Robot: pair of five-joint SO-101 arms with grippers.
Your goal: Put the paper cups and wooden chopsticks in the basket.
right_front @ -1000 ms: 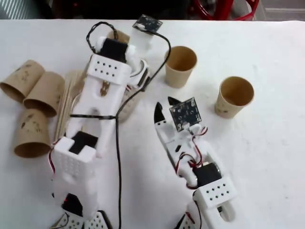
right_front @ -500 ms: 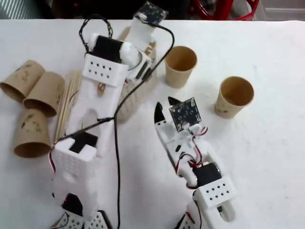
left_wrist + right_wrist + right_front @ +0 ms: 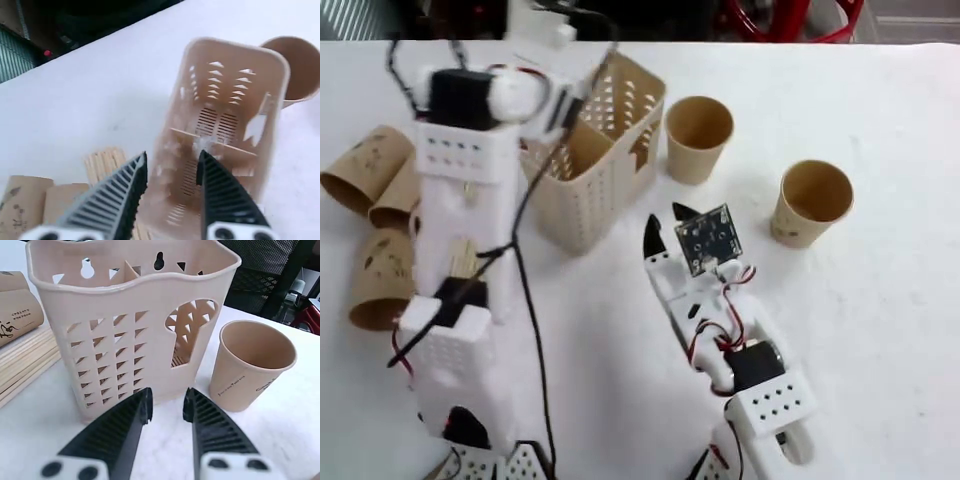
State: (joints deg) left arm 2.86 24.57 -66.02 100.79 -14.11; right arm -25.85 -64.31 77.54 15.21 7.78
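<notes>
The beige perforated basket (image 3: 603, 150) stands upright at the table's middle back. My left gripper (image 3: 170, 157) hangs open just above its rim, one side wall lying between the fingers in that view. The wooden chopsticks (image 3: 102, 160) lie left of the basket, partly under the left arm (image 3: 470, 150). Three paper cups lie on their sides at the far left (image 3: 380, 275). Two more stand upright, one (image 3: 698, 135) right beside the basket and one (image 3: 810, 200) farther right. My right gripper (image 3: 665, 225) rests open and empty on the table, pointing at the basket (image 3: 130, 325) and the nearer cup (image 3: 255, 362).
The white table's far edge (image 3: 770, 42) runs just behind the basket, with dark clutter and a red frame beyond. A black cable (image 3: 525, 300) trails along the left arm. Bare table lies right of the right arm.
The left arm has swung left and risen off the basket, which was tilted beneath it and now stands upright in plain sight. The right arm has not moved.
</notes>
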